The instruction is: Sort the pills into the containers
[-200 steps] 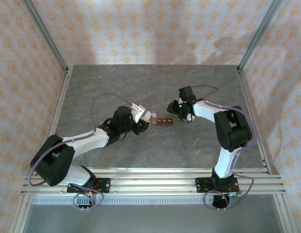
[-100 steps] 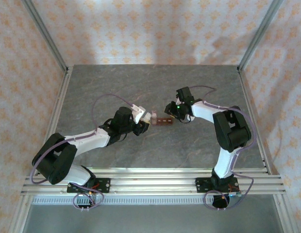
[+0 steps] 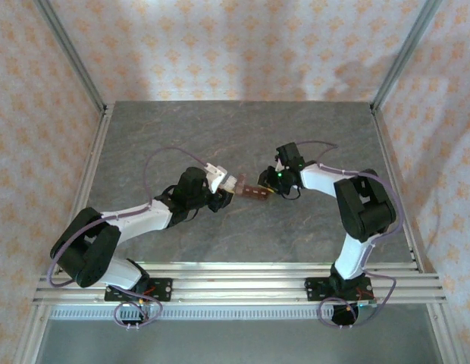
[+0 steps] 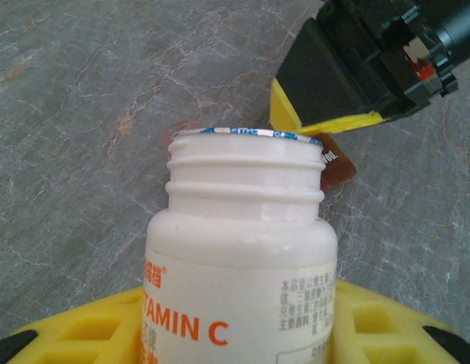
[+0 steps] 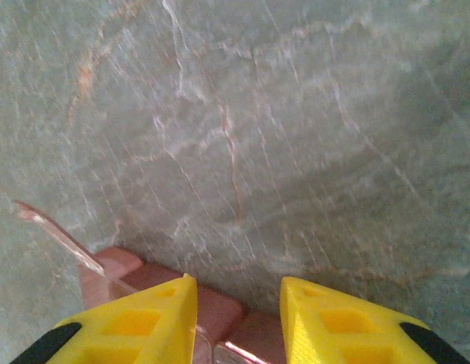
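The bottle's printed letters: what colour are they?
Orange, on the white bottle. The left wrist view shows them best.

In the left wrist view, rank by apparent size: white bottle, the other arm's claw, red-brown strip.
1. White plastic Vitamin C bottle, nearest the camera.
2. Black-and-yellow right claw.
3. Dark red-brown compartment strip, mostly hidden.

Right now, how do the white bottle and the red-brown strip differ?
The white bottle is round and labelled; the container strip is flat and red-brown. The bottle sits in the left gripper, open mouth toward the strip; the strip lies on the table. Only the bottle is gripped; the strip is loose by the right gripper.
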You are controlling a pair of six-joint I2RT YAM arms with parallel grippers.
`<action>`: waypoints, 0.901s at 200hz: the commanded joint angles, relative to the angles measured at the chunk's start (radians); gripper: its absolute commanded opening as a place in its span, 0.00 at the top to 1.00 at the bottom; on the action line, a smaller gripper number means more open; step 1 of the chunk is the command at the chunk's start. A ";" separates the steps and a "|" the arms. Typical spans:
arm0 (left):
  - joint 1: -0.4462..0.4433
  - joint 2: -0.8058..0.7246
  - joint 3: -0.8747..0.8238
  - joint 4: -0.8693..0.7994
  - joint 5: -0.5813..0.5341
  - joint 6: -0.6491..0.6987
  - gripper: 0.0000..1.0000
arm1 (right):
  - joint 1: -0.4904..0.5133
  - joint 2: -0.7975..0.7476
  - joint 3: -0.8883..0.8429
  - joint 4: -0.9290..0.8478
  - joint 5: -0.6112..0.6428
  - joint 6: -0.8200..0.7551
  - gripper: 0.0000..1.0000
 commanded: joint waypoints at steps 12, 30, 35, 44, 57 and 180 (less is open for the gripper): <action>-0.009 0.003 0.007 0.008 0.001 -0.012 1.00 | 0.017 -0.071 -0.055 0.035 -0.011 0.029 0.65; -0.008 0.005 0.009 0.005 -0.001 -0.006 1.00 | 0.017 -0.108 -0.068 0.023 0.026 0.020 0.60; -0.008 0.006 0.010 0.004 -0.001 -0.007 1.00 | 0.018 -0.119 -0.070 0.018 0.037 0.017 0.57; -0.009 0.008 0.009 0.004 -0.001 -0.005 1.00 | 0.018 -0.141 -0.071 0.009 0.057 0.011 0.53; -0.008 0.011 0.009 0.001 -0.003 -0.004 1.00 | 0.018 -0.170 -0.069 -0.007 0.085 0.001 0.42; -0.008 0.050 0.090 -0.159 -0.015 0.042 1.00 | 0.017 -0.243 -0.054 -0.156 0.271 -0.144 0.09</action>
